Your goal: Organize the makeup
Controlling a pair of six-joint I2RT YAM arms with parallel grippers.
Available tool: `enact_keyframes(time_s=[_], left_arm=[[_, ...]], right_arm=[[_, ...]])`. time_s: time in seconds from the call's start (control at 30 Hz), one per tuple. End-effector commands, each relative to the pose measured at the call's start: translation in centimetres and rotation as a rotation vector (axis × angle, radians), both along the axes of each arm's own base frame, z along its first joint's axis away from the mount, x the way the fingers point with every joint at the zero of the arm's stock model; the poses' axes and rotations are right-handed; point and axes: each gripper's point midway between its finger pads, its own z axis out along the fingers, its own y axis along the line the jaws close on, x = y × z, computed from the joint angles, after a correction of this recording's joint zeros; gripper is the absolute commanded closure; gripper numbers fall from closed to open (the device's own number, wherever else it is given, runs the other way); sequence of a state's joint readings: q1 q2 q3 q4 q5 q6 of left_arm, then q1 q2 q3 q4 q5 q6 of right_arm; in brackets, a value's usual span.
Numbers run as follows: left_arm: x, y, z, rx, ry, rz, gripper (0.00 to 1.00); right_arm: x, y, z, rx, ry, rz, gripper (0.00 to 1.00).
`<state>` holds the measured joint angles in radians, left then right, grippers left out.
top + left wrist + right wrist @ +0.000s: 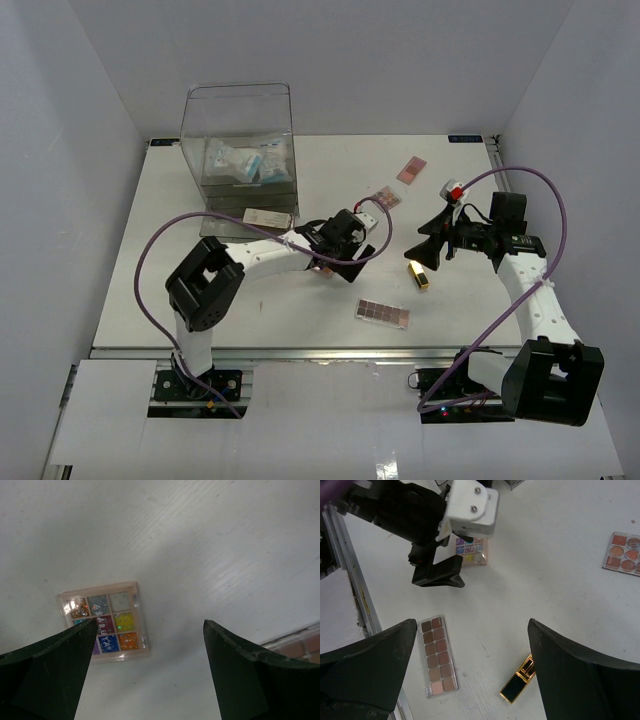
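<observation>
Broadly, white table (pixel 280 320) bearing makeup (pixel 382 314) sits between apparently pale walls (pixel 400 60).

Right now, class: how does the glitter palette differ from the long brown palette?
The glitter palette is square; the brown palette is a long strip. The glitter palette's pans are multicoloured and sparkly; the brown palette's run from dark brown to pale pink. Both lie flat, pans up.

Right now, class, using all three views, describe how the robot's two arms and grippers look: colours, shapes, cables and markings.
The left arm and right arm have white links, chunky black joint housings and a looping purple cable each. The left gripper and right gripper have dark wedge-shaped fingers. A white block with two screws sits on the left wrist, a red-and-silver knob by the right.
</observation>
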<state>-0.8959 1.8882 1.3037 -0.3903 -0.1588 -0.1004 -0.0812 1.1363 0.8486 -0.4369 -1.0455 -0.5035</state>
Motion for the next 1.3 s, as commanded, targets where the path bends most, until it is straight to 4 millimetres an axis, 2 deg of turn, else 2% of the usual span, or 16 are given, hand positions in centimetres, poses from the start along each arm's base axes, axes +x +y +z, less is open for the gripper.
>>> enact_keyframes(time_s=[0.0,0.23,0.4,0.63,0.8,0.87,1.03,1.13,1.2,1.27], left_arm=[[2.8,1.0,2.4,0.101,-0.109,0.035,0.02],[3.7,2.9,0.3,0.14,-0.069,0.093,0.02],[3.6,3.7,-0.6,0.12,-0.014,0.11,0.02],[3.2,3.9,-1.8,0.057,0.086,0.115,0.02],[2.2,4.0,-2.7,0.009,0.17,0.101,0.05],[1.9,4.4,-3.1,-0.004,0.203,0.11,0.1],[1.3,4.3,-2.7,-0.047,0.233,0.117,0.31],[1.4,3.5,-0.7,-0.101,0.204,0.102,0.48],[1.4,2.9,0.4,-0.123,0.185,0.085,0.52],[1.3,1.7,2.9,-0.169,0.142,0.052,0.56]], right_arm=[[0.1,0.3,1.2,0.031,-0.035,0.02,0.02],[0.3,0.1,1.0,0.015,-0.045,0.003,0.02],[0.5,0.0,0.9,0.014,-0.039,-0.001,0.02],[0.5,-0.1,0.6,0.011,-0.035,-0.007,0.02],[0.6,-0.1,0.6,0.011,-0.034,-0.009,0.02],[0.6,-0.1,0.6,0.01,-0.037,-0.01,0.02],[0.6,-0.1,0.6,0.011,-0.036,-0.01,0.02],[0.6,-0.1,0.7,0.012,-0.038,-0.01,0.02],[0.6,-0.2,0.6,0.012,-0.036,-0.012,0.02],[0.6,-0.2,0.6,0.011,-0.038,-0.013,0.02]])
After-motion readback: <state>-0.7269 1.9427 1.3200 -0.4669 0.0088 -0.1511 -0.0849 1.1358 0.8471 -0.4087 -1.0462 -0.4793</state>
